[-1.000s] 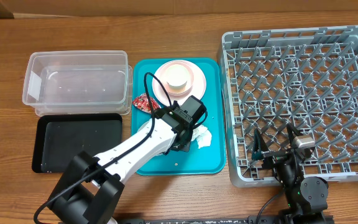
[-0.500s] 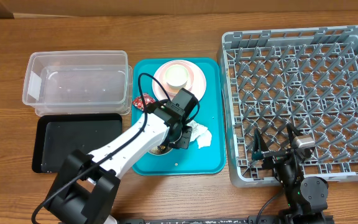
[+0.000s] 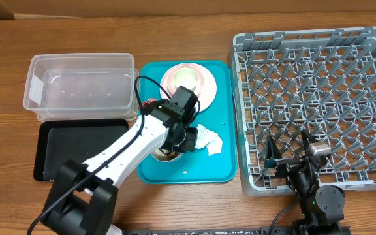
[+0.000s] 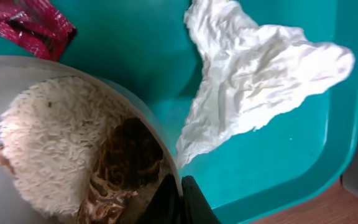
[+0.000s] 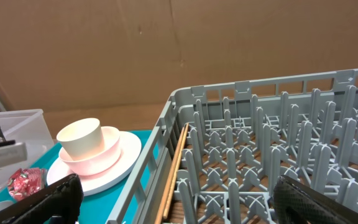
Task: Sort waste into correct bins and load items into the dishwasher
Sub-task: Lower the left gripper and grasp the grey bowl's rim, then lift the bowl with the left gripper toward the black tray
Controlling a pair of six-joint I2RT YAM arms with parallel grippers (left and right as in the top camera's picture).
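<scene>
A white bowl (image 3: 162, 154) holds white rice (image 4: 55, 143) and a brown scrap (image 4: 126, 163); it sits on the teal tray. My left gripper (image 3: 177, 142) is shut on the bowl's rim (image 4: 180, 194). A crumpled white napkin (image 3: 208, 138) lies on the tray right of the bowl and also shows in the left wrist view (image 4: 253, 81). The red wrapper (image 4: 30, 22) lies beyond the bowl, mostly hidden under the arm in the overhead view. A small cup (image 3: 185, 78) stands on stacked pink and white plates (image 3: 204, 83). My right gripper (image 3: 287, 154) is open over the grey dish rack (image 3: 318, 91).
The teal tray (image 3: 224, 166) lies between the bins and the rack. The clear tub (image 3: 80, 88) is at the back left and the black tray (image 3: 80, 149) is in front of it. The right wrist view shows the cup (image 5: 81, 137) and rack pegs (image 5: 278, 143).
My left gripper has turned a little in place over the teal tray. The bowl and the napkin show more from under it. The right arm has not moved.
</scene>
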